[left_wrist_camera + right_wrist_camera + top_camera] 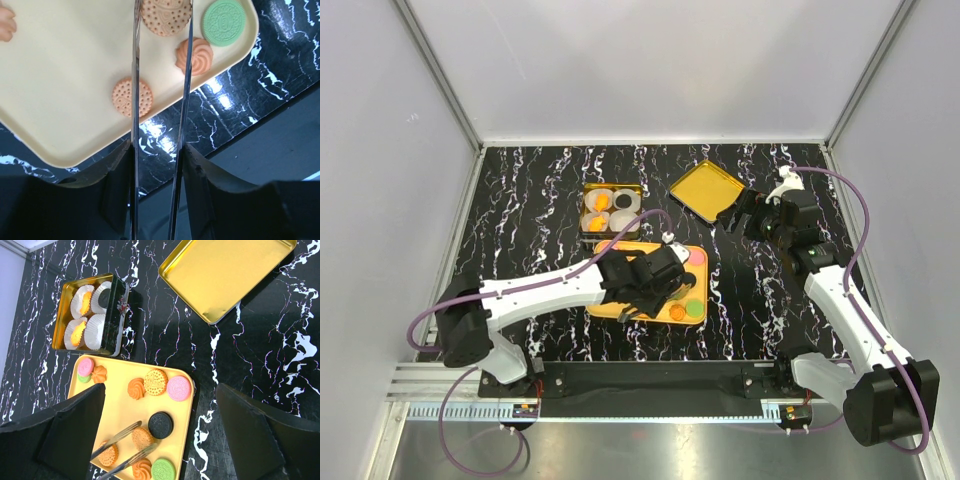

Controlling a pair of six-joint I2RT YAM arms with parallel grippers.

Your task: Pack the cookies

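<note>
Tongs: The thin metal tongs are held in the left gripper. Their two blades stand apart at the tips, with one round tan cookie between them. I cannot tell if they squeeze it yet.
Cookies: The cookies lie flat on the yellow tray. In the left wrist view, a green one sits at 3 o'clock of the tan cookie and a swirly orange one at 5 o'clock.
How they feel: They are probably light, hard and crumbly. Take one by two opposite edges and pinch softly, or it may crack or pop out.
Tin: In the top view the tin stands at 11 o'clock of the tray. Some of its four white paper cups hold cookies.
Lid: The gold lid lies at 1 o'clock.
Right gripper: The right gripper is at 2 o'clock, beside the lid, spread wide and holding nothing.
</note>
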